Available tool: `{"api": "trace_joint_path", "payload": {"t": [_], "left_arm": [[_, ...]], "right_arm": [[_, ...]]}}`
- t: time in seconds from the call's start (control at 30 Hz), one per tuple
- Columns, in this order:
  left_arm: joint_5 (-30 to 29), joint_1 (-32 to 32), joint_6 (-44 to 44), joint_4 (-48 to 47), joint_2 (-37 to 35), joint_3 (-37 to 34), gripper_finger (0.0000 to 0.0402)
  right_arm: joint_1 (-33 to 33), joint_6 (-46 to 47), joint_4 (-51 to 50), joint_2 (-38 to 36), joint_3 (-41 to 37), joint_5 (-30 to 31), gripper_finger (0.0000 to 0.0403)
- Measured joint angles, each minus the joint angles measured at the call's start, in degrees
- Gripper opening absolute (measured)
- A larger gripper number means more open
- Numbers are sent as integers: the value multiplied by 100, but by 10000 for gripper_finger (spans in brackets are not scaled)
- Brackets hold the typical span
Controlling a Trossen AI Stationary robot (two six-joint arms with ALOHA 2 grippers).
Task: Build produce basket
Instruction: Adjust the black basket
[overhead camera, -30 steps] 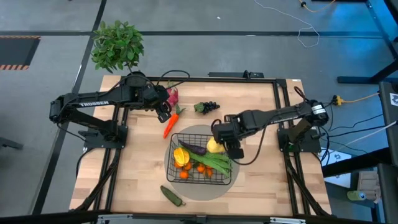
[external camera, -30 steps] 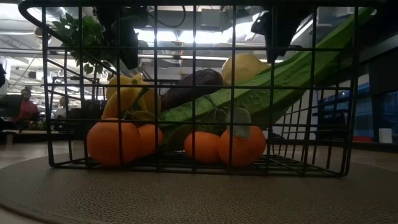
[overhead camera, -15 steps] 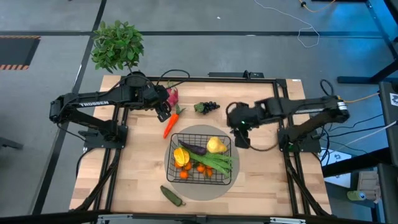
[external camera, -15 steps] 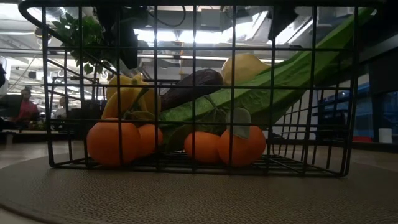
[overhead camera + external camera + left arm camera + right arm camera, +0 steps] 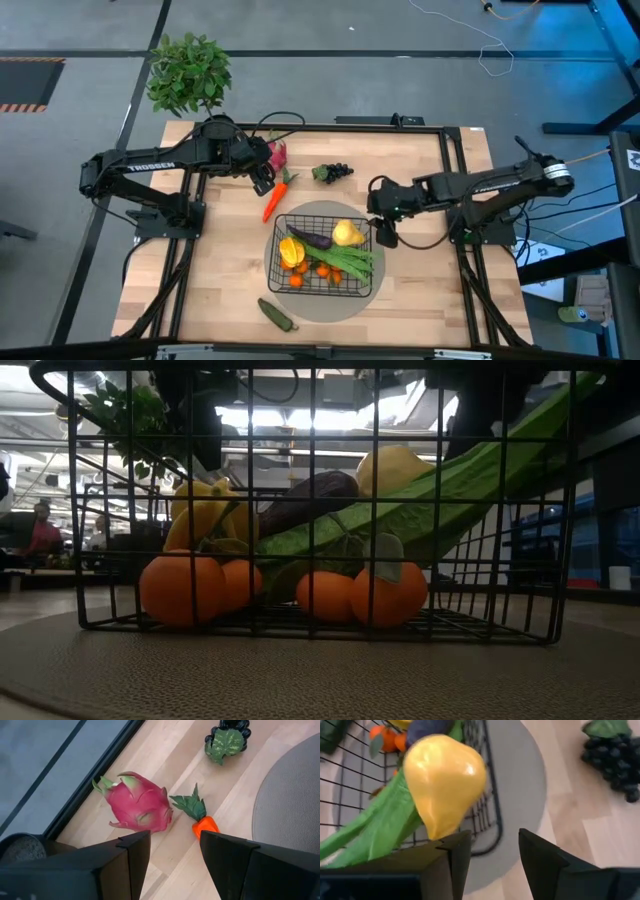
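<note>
My right claw (image 5: 384, 238) hangs released beside the basket (image 5: 325, 282) — arm stretched low across the table. The pear (image 5: 346, 234) sits inside. My left claw (image 5: 263, 187), also spread empty, hovers over the carrot (image 5: 273, 199).

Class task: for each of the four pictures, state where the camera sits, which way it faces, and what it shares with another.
High: overhead, facing down; both arms, black wire-mesh basket.
Low: table level, through the basket.
Left wrist: over pink dragon fruit, open left hand.
Right wrist: over yellow pear, open right hand.
Shared: the pear, in all but the left wrist view.
</note>
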Motion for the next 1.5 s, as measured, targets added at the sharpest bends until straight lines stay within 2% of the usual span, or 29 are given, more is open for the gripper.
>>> {"api": "trace_joint_path", "payload": {"t": [0.13, 0.33, 0.53, 0.67, 0.97, 1.13, 1.33, 1.5], "left_arm": [[0, 0, -14, 1, 0, 0, 162], [0, 0, -19, 1, 0, 0, 162], [0, 0, -20, 1, 0, 0, 162], [0, 0, -20, 1, 0, 0, 162], [0, 2, -22, 1, 0, 0, 162], [0, 2, -22, 1, 0, 0, 162], [0, 0, -27, 1, 0, 0, 162], [-1, 0, -28, 1, 0, 0, 162]], "right_arm": [[5, -159, 341, 247, -4, -171, 154], [3, -438, 342, 576, -4, -387, 154], [-28, -482, 143, 581, 6, -357, 154], [-151, -586, -135, 575, 12, -91, 154], [-341, -1079, 23, 585, 6, -128, 155], [-319, -1069, -291, 584, 560, -387, 155], [-324, -765, -1629, 578, 975, 1043, 155], [-504, -95, -1671, 581, 597, 1838, 155]]}}
